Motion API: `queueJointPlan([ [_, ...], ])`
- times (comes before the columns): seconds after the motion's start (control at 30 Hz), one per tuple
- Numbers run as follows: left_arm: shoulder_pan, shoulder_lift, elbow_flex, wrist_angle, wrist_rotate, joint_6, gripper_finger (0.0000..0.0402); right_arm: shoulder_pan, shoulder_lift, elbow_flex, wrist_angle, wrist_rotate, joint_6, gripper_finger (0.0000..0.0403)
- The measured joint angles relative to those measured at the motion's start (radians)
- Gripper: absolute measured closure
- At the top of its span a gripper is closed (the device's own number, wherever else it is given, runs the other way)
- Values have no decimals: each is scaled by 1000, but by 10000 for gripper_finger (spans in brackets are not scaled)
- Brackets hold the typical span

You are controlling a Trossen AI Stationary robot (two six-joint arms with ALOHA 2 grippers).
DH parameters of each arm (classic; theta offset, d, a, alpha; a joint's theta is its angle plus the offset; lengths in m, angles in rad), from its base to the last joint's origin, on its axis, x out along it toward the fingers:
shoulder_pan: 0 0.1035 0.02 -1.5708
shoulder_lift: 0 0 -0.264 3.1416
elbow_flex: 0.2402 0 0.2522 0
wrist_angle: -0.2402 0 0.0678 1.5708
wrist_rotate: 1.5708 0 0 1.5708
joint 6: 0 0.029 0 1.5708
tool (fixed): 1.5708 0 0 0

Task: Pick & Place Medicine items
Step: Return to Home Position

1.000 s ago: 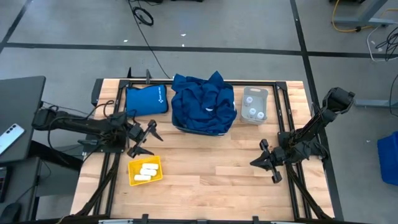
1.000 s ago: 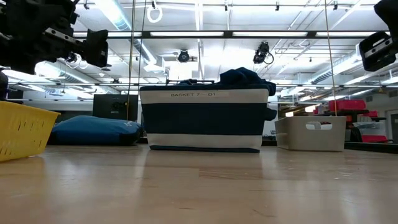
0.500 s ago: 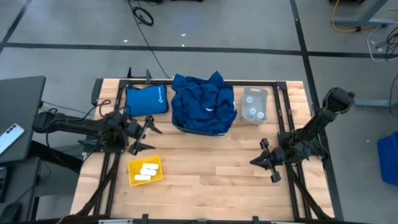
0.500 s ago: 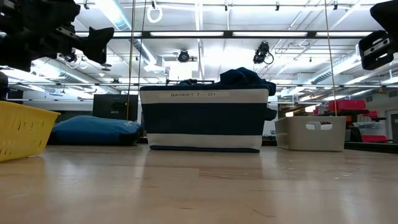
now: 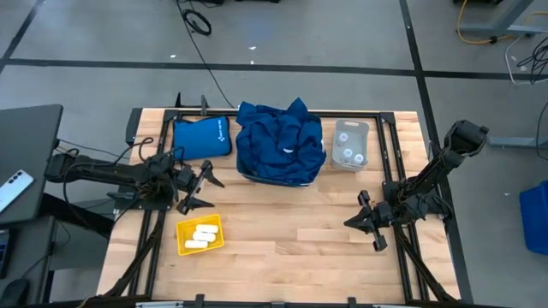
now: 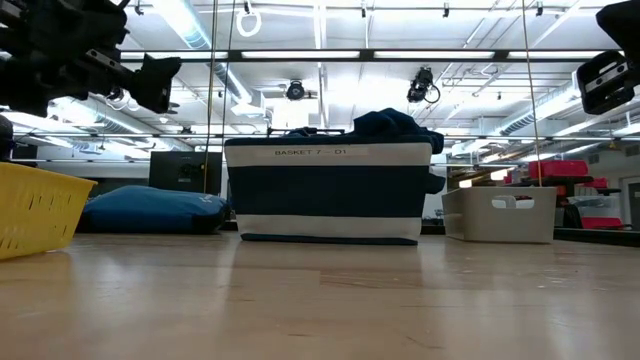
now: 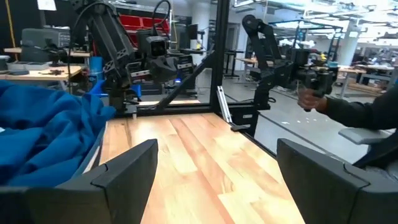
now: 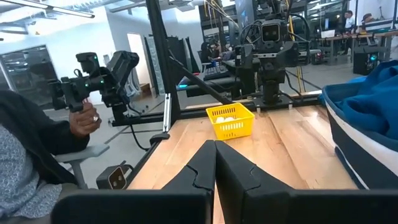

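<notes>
Cream-white oblong packs (image 5: 203, 237) lie in the yellow tray (image 5: 184, 244) near the table's front left. Small round whitish bottles (image 5: 349, 154) stand in a grey bin (image 5: 350, 128) at the back right. My left gripper (image 5: 204, 190) hovers open just beyond the tray, level, pointing toward the table's right; nothing is between its fingers (image 7: 124, 177). My right gripper (image 5: 349, 223) hangs shut over the right part of the table, pointing toward the tray (image 8: 231, 121), and holds nothing.
A navy-and-white basket (image 6: 325, 190) heaped with blue cloth (image 5: 281, 137) stands at the back middle, with a flat blue pouch (image 5: 201, 137) to its left. Bare wood lies between the two grippers. A person (image 8: 37, 149) with a hand-held controller sits beyond the table's edge.
My left gripper has turned slightly and shifted a little toward the table's back, still open. My right gripper has kept still.
</notes>
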Motion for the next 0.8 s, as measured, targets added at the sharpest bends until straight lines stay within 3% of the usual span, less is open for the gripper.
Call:
queueJointPlan([
  [0.27, 1, -31, 0, -79, -44, 2, 70, 0, 0, 0, 0, -39, 27, 387],
  [0.5, -27, -105, 0, -103, -21, -10, 70, 0, 0, 0, 1, -122, 64, 387],
  [0.8, -149, -214, 0, -227, -172, -3, 70, 0, 0, 0, 6, -175, 101, 387],
])
